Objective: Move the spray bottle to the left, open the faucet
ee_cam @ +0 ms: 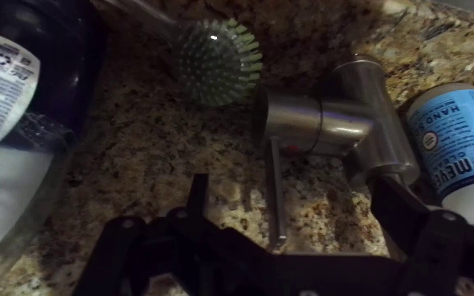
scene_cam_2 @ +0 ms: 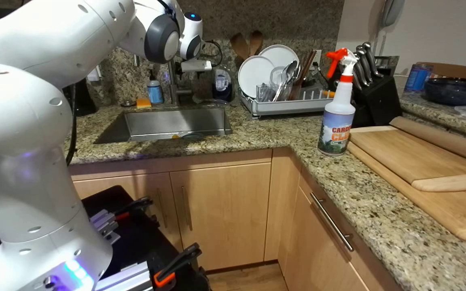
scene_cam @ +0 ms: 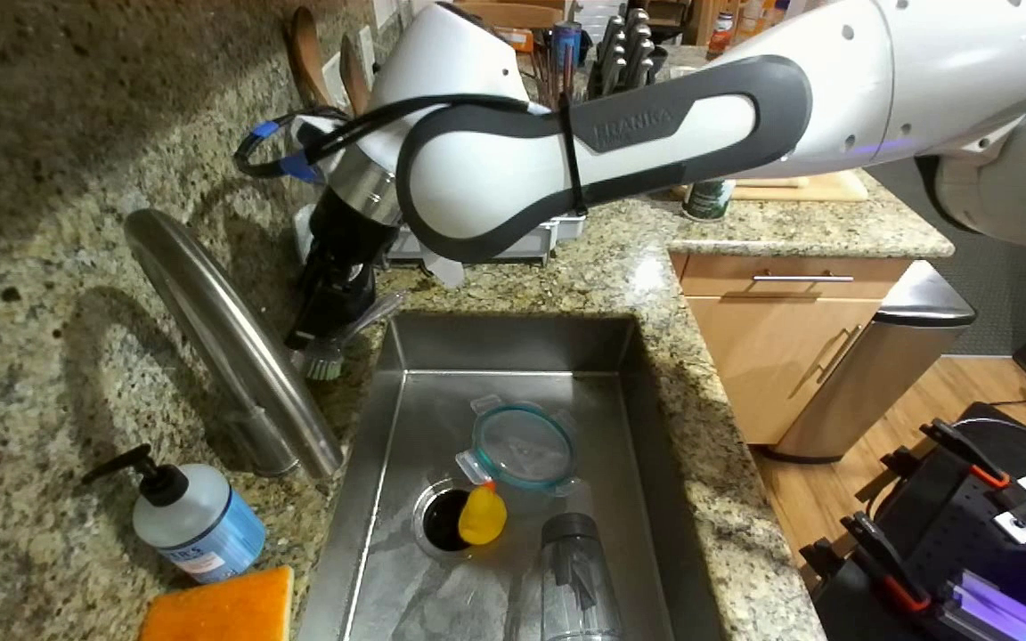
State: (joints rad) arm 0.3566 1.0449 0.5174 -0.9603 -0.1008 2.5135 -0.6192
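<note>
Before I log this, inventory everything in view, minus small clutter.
Sink: one, steel, in counter
Faucet: one, steel, behind sink
Spray bottle: one, white and red-orange, on counter
Duck: one, yellow, in sink
Lid: one, clear, teal-rimmed, in sink
Drink bottle: one, clear, in sink
Soap bottle: one, blue-labelled, beside faucet
Sponge: one, orange, beside soap
Brush: one, green, beside faucet
Large bottle: one, navy, near brush
Dish rack: one, grey, beside sink
Plates: several, white, in rack
Knife block: one, black, on counter
Cutting boards: two, tan, on counter
Bowl: one, navy, beyond boards
Cabinets: several, tan, under counter
Bin: one, silver, beside cabinets
Arm: one, white, over counter
Gripper: one, black, open beside faucet
</note>
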